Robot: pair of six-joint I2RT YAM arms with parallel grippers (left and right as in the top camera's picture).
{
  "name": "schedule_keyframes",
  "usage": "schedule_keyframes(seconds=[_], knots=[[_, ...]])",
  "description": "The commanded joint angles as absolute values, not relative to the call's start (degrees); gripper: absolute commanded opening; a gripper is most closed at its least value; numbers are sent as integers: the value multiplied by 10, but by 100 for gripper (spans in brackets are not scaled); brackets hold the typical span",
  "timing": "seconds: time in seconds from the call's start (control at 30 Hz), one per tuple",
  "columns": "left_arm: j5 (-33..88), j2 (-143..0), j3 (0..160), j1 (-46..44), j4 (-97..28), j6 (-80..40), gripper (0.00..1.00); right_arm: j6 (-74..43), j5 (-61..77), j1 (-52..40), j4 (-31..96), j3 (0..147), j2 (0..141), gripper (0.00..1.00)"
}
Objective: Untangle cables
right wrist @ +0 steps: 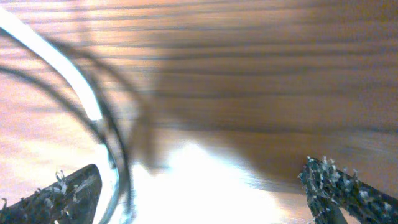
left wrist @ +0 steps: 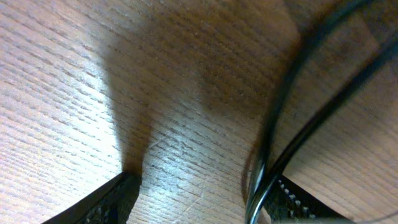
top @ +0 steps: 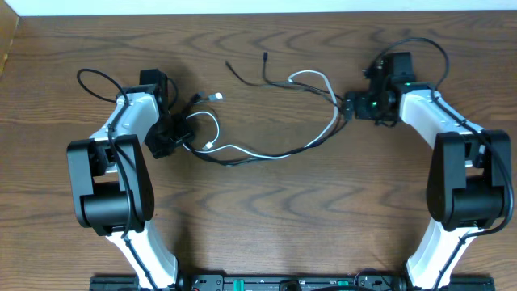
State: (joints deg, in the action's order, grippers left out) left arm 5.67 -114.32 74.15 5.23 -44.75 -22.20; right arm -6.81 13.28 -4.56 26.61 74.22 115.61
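Overhead, the cables (one white, the rest black) lie tangled on the counter between the arms, the left gripper open over their loops at one end and the right gripper spread wide at the other.

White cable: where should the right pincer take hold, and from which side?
Probably the arched bend of the white cable, where it separates from the black cables; lower down they run bundled. Come from the right, where the open right pincer sits beside that bend.
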Motion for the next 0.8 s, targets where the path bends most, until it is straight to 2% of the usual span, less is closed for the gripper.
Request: schedule_keyframes(seconds=[0.0,0.43,0.53,0.67,0.77], knots=[[123,-1161,724,53,-434,-208,67,-72,253,-86,278,722,1181,99],[143,-1152,728,10,-423,-158,66,5,257,-165,275,726,1180,99],[144,-1126,739,14,-419,-159,67,5,318,-162,272,727,1180,99],[146,-1057,748,14,-411,-159,68,-5,484,-157,234,727,1180,99],[145,-1022,748,17,-413,-166,68,-42,465,-159,209,731,1180,98]])
